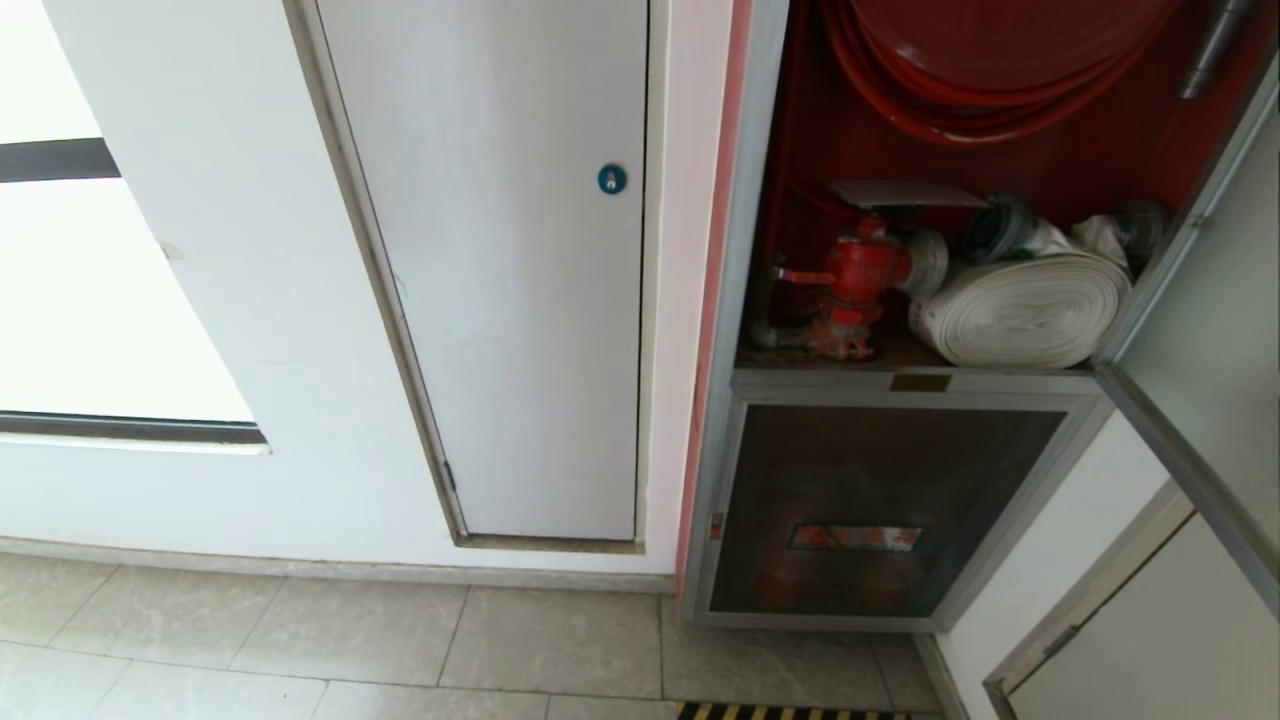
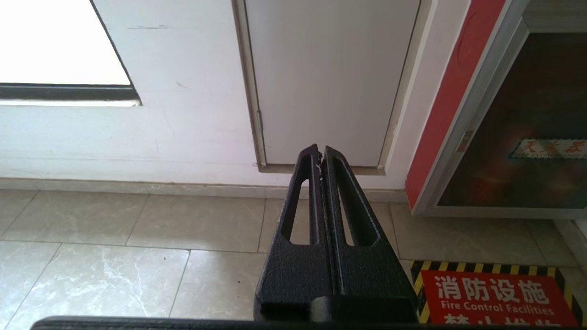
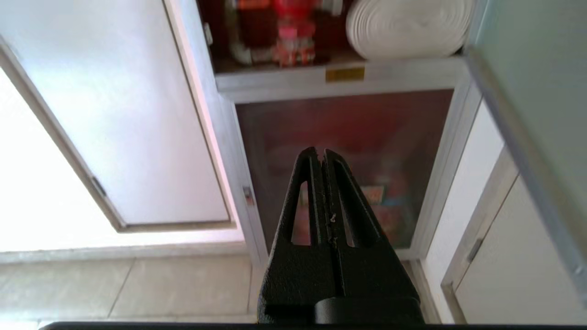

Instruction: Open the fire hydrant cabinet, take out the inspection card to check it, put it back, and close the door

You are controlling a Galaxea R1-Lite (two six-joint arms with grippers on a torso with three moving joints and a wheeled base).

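Right now the fire hydrant cabinet (image 1: 770, 300) fills the right side of the head view, tall axis vertical, its open front facing the robot. Its door (image 1: 1215, 330) is swung out on the right-hand edge, seen edge-on, so the upper compartment is exposed, probably for reaching in. Beside it on the left sits a plain white panel (image 1: 500, 300) with a round blue lock (image 1: 612, 179). Inside: red hose reel (image 1: 1000, 60) up top, white rolled hose (image 1: 1020, 310) lying on its side on the shelf, red valve (image 1: 860, 270) just left of it, a flat grey plate (image 1: 905, 193) above the valve. Inspection card not identifiable in any view; can't tell where it is. Left gripper (image 2: 319, 153) hangs low over the floor tiles, jaws pressed together, empty, looks parked. Right gripper (image 3: 319, 153) points toward the lower glass panel (image 1: 870, 510), jaws also fully together, holding nothing. Judged: door is open, card step next.
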